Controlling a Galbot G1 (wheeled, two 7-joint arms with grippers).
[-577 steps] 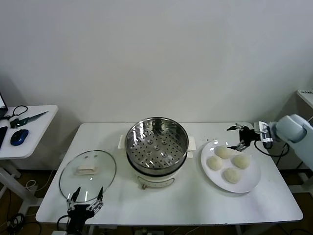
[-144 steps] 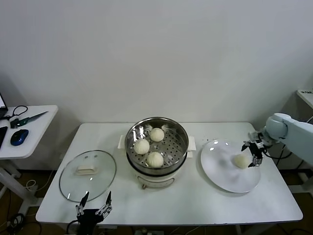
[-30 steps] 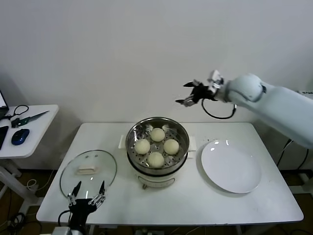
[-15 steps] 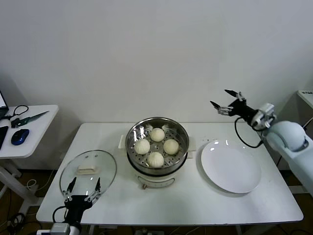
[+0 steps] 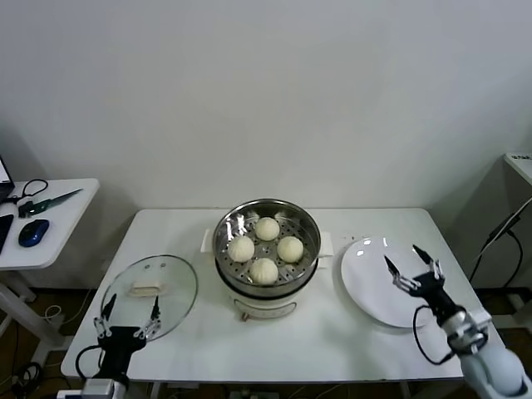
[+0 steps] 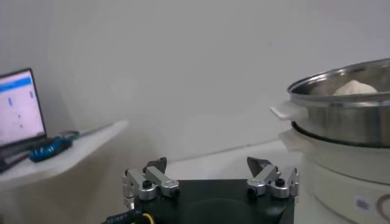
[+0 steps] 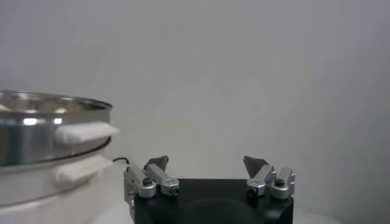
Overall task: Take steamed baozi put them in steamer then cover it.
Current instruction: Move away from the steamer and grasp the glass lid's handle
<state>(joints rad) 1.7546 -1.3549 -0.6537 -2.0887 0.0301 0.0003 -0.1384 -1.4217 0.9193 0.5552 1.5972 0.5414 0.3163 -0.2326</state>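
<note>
Now that the right arm has dropped from its raised pose a moment ago, we read the loading as done and only the covering as left. At our left, the left gripper (image 5: 127, 317) hovers at the table (image 5: 291, 345) front edge, fingers spread apart and empty, just at six o'clock of the cover (image 5: 150, 296). That glass lid lies flat, its cream bar handle running roughly nine to three o'clock. At centre, the steamer (image 5: 267, 246) stands open with all four steamed baozi (image 5: 267, 246) on its tray. To the right, the plate (image 5: 370, 283) lies bare, and the right gripper (image 5: 414, 270) hangs over its three o'clock rim, fingers apart, holding nothing.
</note>
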